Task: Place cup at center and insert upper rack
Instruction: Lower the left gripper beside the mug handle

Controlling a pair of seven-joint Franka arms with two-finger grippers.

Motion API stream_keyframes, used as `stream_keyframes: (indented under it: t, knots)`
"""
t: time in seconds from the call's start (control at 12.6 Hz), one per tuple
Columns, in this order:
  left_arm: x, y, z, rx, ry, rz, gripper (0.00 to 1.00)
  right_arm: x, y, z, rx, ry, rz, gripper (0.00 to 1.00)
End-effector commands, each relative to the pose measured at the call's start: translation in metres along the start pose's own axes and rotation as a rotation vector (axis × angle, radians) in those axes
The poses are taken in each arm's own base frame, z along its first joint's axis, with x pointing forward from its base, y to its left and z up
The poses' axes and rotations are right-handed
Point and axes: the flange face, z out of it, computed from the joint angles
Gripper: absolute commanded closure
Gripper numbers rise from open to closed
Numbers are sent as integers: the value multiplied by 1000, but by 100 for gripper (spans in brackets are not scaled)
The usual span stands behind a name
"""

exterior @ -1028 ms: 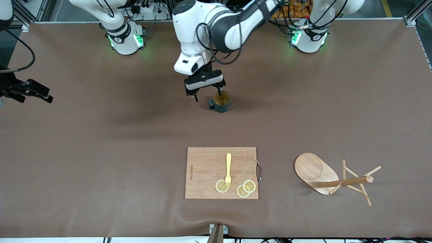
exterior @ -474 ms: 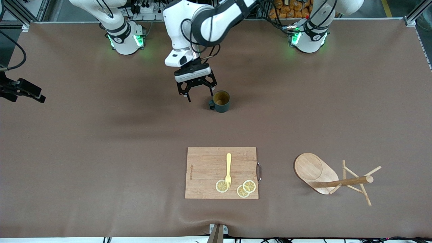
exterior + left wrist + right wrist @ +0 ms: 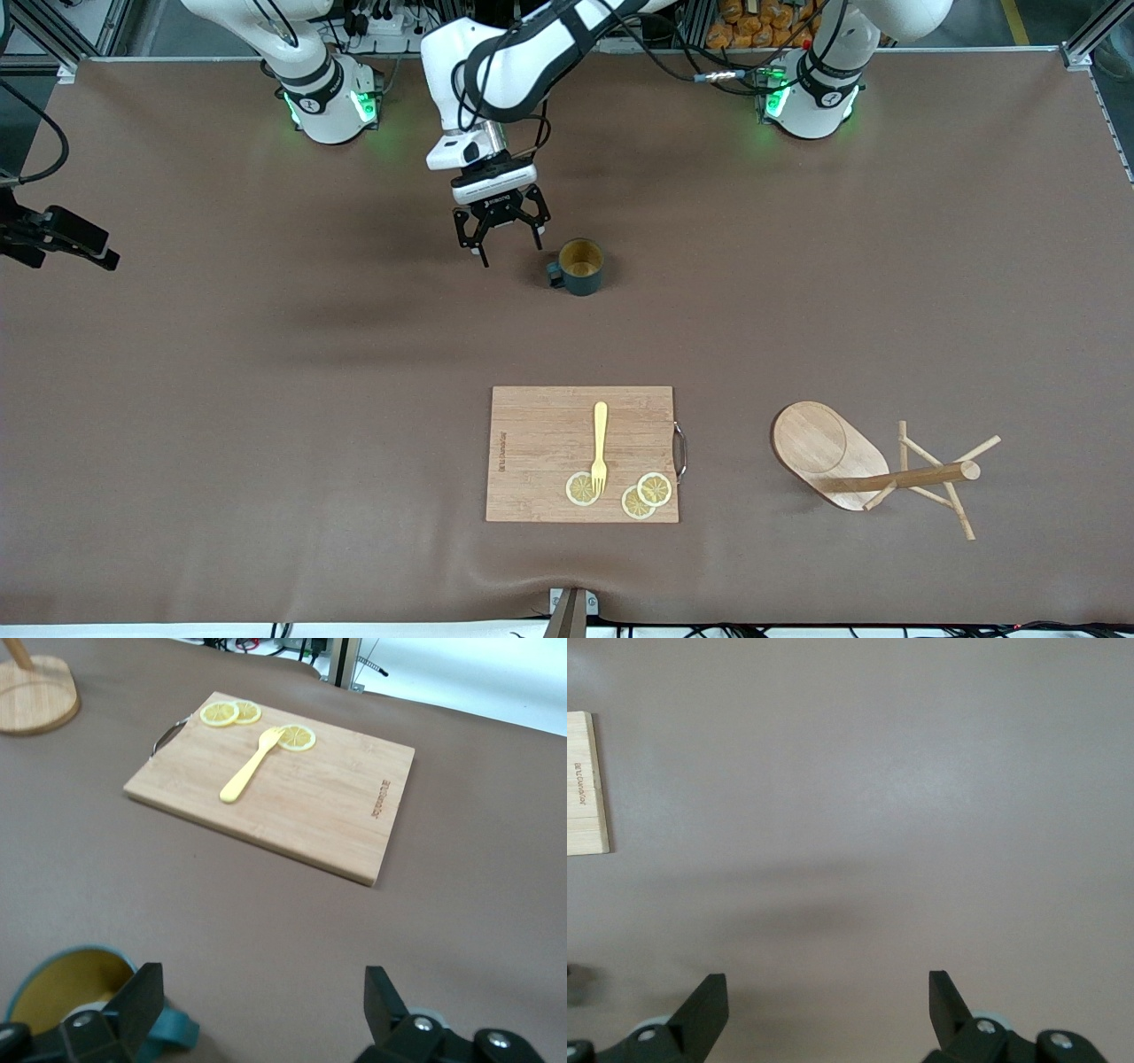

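Nearest the front camera we see the bamboo cutting board [image 3: 582,454] lying flat, a metal handle [image 3: 679,451] on its edge toward the left arm's end of the table. On it rest a yellow fork [image 3: 600,447] and three lemon slices [image 3: 644,496], the fork's tines lying on one slice. Beside the board, toward the left arm's end, the upper rack [image 3: 873,465] stands upright, its oval base [image 3: 819,447] flat on the cloth, its post [image 3: 904,478] rising from it and its thin pegs [image 3: 952,505] splayed out. The brown table cover [image 3: 266,399] spreads under everything. Farther from the camera, near the middle of the table, the cup [image 3: 580,266] stands upright and alone, mustard inside showing, its handle turned toward the right arm's end. Just beside it, toward that same end, we find the left gripper [image 3: 507,249] hanging over bare cloth, fingers spread and gripping nothing; in the left wrist view the cup's rim [image 3: 66,997] shows just past one finger [image 3: 137,1005]. The right gripper [image 3: 84,248] waits over the table's edge at the right arm's end, its fingers [image 3: 704,1005] likewise spread wide over bare cloth.
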Motion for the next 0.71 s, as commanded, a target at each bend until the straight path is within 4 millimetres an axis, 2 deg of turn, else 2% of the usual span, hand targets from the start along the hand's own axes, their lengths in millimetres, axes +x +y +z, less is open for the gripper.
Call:
stream_keyframes:
  t: [0.0,0.16,0.32,0.4,0.55,0.63]
  knots:
    - [-30,1,7,-23,82,-20,0,4,3,-8,-5,4,9,0]
    - [-54,-1,7,-51,133,-2,0,3,17,-10,-12,10,32,0]
    - [-88,-10,12,-19,193,39,0,2,33,-10,-13,6,62,0]
    - [-94,-12,15,-30,240,-10,0,1,41,-11,-12,8,74,0]
    - [-115,-18,22,-56,278,-51,0,7,39,-1,-12,-3,72,0]
    - [-115,-21,25,-30,304,-52,0,14,35,0,0,6,69,0]
